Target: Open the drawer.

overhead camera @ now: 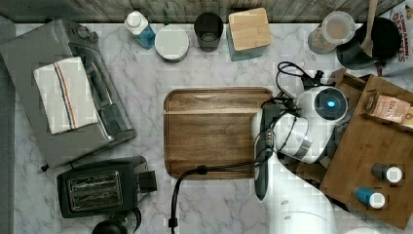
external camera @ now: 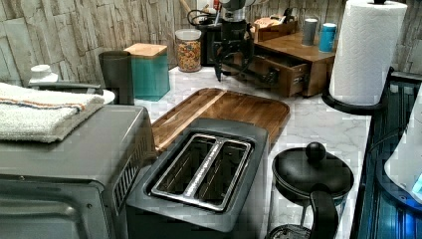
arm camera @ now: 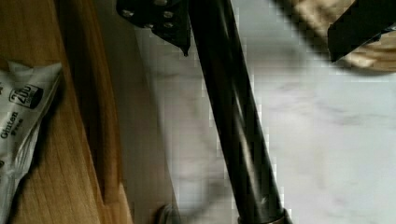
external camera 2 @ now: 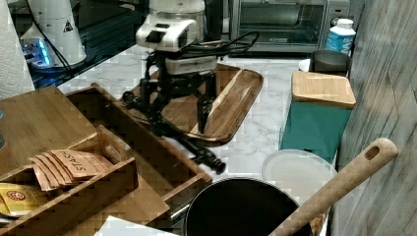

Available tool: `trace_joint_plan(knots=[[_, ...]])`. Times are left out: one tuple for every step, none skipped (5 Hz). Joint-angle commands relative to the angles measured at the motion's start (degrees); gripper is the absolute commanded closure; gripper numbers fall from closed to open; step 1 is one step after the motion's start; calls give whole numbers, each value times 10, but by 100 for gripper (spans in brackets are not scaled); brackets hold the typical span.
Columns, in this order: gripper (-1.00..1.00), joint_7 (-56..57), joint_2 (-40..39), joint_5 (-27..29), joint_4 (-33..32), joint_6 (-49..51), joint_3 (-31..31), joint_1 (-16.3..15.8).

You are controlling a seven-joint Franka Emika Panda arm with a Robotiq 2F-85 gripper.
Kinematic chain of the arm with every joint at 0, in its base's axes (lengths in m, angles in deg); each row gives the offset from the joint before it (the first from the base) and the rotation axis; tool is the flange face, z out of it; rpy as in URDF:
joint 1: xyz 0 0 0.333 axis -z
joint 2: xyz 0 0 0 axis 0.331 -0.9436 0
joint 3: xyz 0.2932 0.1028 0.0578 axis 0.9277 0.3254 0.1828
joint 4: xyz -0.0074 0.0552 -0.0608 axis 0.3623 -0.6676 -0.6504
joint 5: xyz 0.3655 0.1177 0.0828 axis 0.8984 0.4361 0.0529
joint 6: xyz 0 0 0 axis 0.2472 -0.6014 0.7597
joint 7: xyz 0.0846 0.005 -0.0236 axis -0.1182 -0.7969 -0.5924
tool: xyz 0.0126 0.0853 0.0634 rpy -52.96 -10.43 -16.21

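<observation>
Black bar handle (arm camera: pixel 233 121) sits between end effector (external camera 2: pixel 179 105) fingers, spread apart, not clamped. Hooked for pulling; drawer (external camera 2: pixel 147 147) already partly out, at 3 o'clock of cutting board (overhead camera: pixel 214 131).

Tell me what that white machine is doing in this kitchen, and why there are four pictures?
It is a robot arm. Its gripper is like a hand with jaws. Four cameras look at one moment: from above, from two sides, and from the arm's wrist. On the marble counter lie a wooden cutting board, a toaster and a toaster oven with a towel on top. The jaws reach around the black bar handle of a wooden drawer, which is pulled partly open. The jaws are open and do not grip it.
</observation>
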Motion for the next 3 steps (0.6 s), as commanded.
trace_joint_plan(knots=[[-100, -105, 54, 37, 5, 7, 93, -135], [-100, -139, 46, 42, 15, -2, 98, -152], [-100, -136, 44, 56, 20, -12, 112, -149]])
